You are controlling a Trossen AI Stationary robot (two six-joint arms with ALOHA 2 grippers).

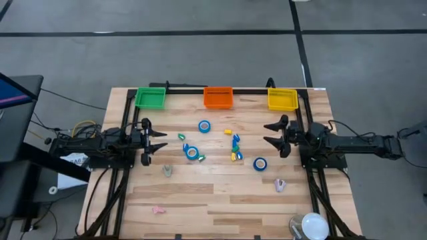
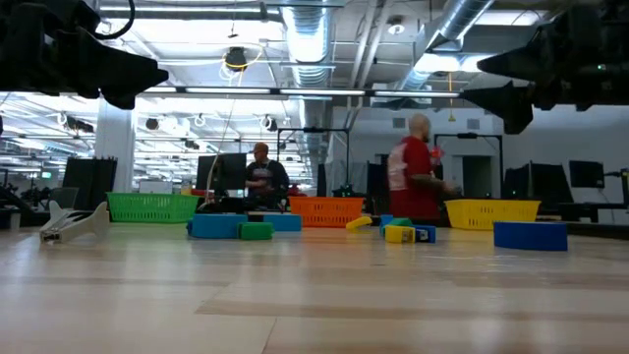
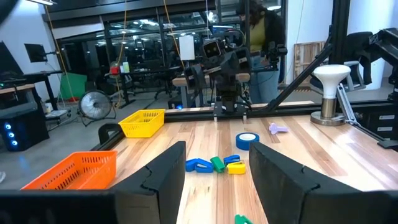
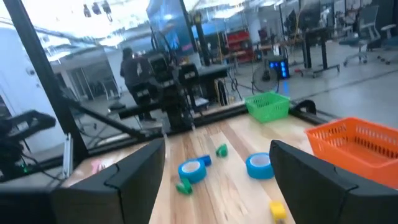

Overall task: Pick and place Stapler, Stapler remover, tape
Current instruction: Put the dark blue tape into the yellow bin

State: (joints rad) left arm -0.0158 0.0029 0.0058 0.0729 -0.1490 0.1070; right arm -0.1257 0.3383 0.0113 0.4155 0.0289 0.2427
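Wooden slats form the surface (image 1: 220, 193), seen from above on a grey floor, with three bins along its far edge. Left end effector (image 1: 162, 141) hovers near the left edge, fingers spread apart and holding nothing. Beyond it, at the far left corner, stands the green bin (image 1: 150, 98). Just ahead of its fingertips lie a small green stapler (image 1: 181, 137) and a blue tape roll (image 1: 191, 152); a grey stapler remover (image 1: 167, 171) lies beside it toward the near edge, and a pink stapler remover (image 1: 159, 210) rests farther toward the near-left corner. A second tape roll (image 1: 204, 126) lies ahead of the left end effector, toward the orange bin (image 1: 218, 97) at the middle of the far edge. A cluster of staplers (image 1: 235, 148), blue, yellow and green, sits midway between the two end effectors. A third tape roll (image 1: 259, 163) lies just ahead of the right end effector (image 1: 269, 133), which hovers near the right edge with fingers released wide, grasping nothing. Beyond it is the yellow bin (image 1: 282, 99); toward the near edge lies a lilac stapler remover (image 1: 279, 185). Two people (image 2: 411, 177) stand in the room behind.
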